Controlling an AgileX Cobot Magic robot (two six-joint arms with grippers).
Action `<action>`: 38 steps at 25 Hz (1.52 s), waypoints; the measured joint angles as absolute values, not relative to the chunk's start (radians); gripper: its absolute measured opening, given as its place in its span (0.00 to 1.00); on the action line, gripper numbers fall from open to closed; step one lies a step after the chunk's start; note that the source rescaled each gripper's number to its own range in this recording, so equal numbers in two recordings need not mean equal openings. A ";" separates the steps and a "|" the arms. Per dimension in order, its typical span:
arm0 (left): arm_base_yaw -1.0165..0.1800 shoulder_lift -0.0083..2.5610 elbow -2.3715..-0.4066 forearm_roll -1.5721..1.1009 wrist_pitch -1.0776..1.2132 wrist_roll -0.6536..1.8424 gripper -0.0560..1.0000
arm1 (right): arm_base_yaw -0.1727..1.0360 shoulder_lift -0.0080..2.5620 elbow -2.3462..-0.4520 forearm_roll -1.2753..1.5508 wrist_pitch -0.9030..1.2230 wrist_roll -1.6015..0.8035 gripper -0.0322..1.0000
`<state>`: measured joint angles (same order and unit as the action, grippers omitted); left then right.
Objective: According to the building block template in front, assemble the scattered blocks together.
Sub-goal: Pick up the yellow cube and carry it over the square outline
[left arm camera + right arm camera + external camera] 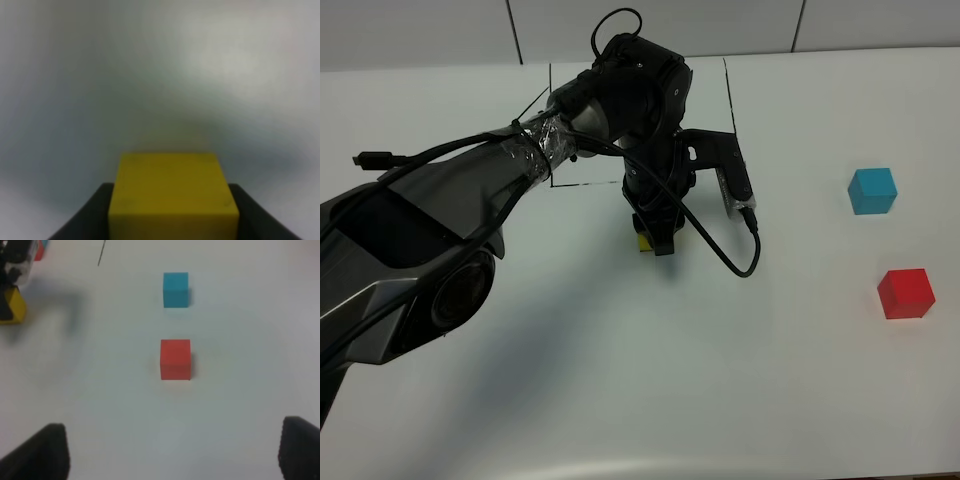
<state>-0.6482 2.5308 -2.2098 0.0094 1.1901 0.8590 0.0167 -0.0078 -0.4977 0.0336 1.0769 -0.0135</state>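
- Exterior high: left hand (pixel 656 244) is extended over the middle of the tabletop (pixel 620 390), clenched on the yellow block (pixel 643 242); a black pen line (pixel 551 130) is seen behind the arm; cyan block (pixel 872 190) and red block (pixel 905 293) are set well apart from it on the right, cyan farther back, the two not touching.
- Left wrist: yellow block (pixel 172 195) is gripped between both dark fingers (pixel 85 222); view is blurred; contact with the tabletop cannot be told.
- Right wrist: right hand (pixel 172 445) is released, nothing between its fingers (pixel 45 455); red block (pixel 175 359) is seen ahead, cyan block (pixel 175 289) beyond it; yellow block (pixel 12 307) is seen off to one side, in the left hand.
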 joint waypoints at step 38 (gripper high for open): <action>-0.648 2.548 -2.218 0.012 1.191 0.963 0.31 | 0.017 -0.008 -0.498 0.034 1.077 -0.014 0.75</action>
